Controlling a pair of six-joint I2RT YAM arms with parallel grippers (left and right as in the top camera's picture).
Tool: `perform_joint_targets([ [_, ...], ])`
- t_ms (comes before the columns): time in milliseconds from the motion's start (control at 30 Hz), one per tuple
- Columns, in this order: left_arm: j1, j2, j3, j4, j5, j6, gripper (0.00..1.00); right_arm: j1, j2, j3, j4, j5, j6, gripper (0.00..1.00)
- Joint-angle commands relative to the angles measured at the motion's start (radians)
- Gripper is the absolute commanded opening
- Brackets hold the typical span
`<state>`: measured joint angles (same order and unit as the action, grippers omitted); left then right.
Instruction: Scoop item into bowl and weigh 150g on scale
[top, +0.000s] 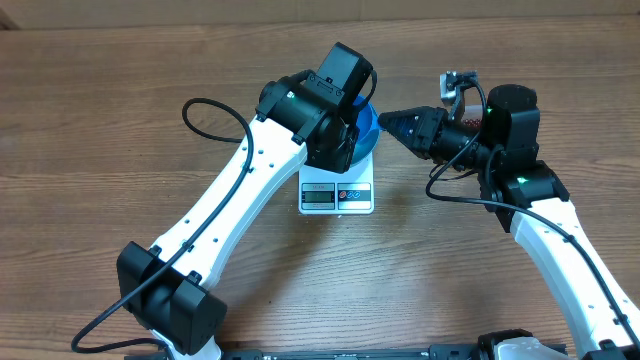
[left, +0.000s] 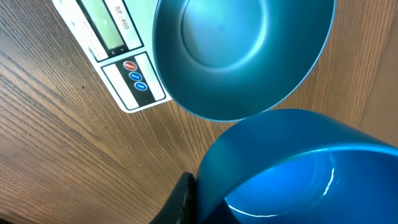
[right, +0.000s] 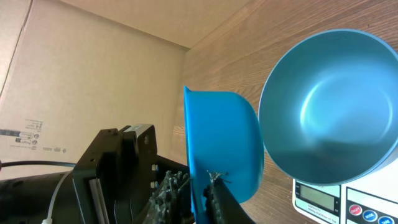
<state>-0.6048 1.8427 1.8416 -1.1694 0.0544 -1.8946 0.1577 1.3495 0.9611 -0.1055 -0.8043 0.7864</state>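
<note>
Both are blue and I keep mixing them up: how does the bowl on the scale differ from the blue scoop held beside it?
The bowl sits upright on the scale, mouth up; the blue scoop is held off the table, tipped towards its side. In the right wrist view the bowl looks wider than the blue scoop. Both are bright blue, and nothing shows inside either.

The bowl (left: 242, 56) and scoop (left: 298, 168) are smooth blue with a soft sheen, perhaps plastic. The scale (left: 127, 74) is glossy white plastic. The tabletop (top: 100, 120) shows matt wood grain.
</note>
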Motion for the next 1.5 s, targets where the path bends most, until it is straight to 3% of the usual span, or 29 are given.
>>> perform_joint_targets([
  [0, -0.005, -0.023, 0.022, 0.001, -0.025, -0.021, 0.04, 0.005, -0.007, 0.022, 0.007, 0.001, -0.001, 0.13],
  [200, -0.005, -0.023, 0.022, 0.0, -0.024, -0.021, 0.04, 0.005, -0.007, 0.022, 0.007, 0.001, -0.001, 0.04],
  [433, -0.005, -0.023, 0.022, 0.0, -0.025, -0.02, 0.05, 0.005, -0.007, 0.022, 0.007, 0.001, -0.001, 0.04],
  [467, -0.005, -0.023, 0.022, -0.001, -0.025, -0.02, 0.09, 0.005, -0.007, 0.022, 0.007, 0.001, -0.001, 0.04],
  [533, -0.005, -0.023, 0.022, -0.001, -0.025, -0.02, 0.25, 0.005, -0.007, 0.022, 0.007, 0.001, -0.001, 0.04],
  [600, -0.005, -0.023, 0.022, -0.001, -0.025, -0.02, 0.78, 0.005, -0.007, 0.022, 0.007, 0.001, -0.001, 0.04],
  [633, -0.005, -0.023, 0.022, -0.001, -0.025, -0.02, 0.98, 0.005, -0.007, 0.022, 0.007, 0.002, -0.001, 0.04],
  [833, -0.003, -0.024, 0.022, -0.008, -0.029, -0.01, 1.0, 0.005, -0.007, 0.022, 0.002, 0.017, -0.001, 0.04],
  [1167, 0.014, -0.083, 0.035, -0.005, -0.071, 0.2, 1.0, 0.005, -0.007, 0.022, -0.009, 0.071, -0.002, 0.04],
  [1333, 0.03, -0.166, 0.035, -0.005, -0.143, 0.429, 1.0, 0.004, -0.007, 0.022, -0.007, 0.132, -0.028, 0.04],
  [1467, 0.03, -0.225, 0.035, -0.008, -0.193, 0.681, 1.0, 0.003, -0.007, 0.022, -0.012, 0.187, -0.101, 0.04],
])
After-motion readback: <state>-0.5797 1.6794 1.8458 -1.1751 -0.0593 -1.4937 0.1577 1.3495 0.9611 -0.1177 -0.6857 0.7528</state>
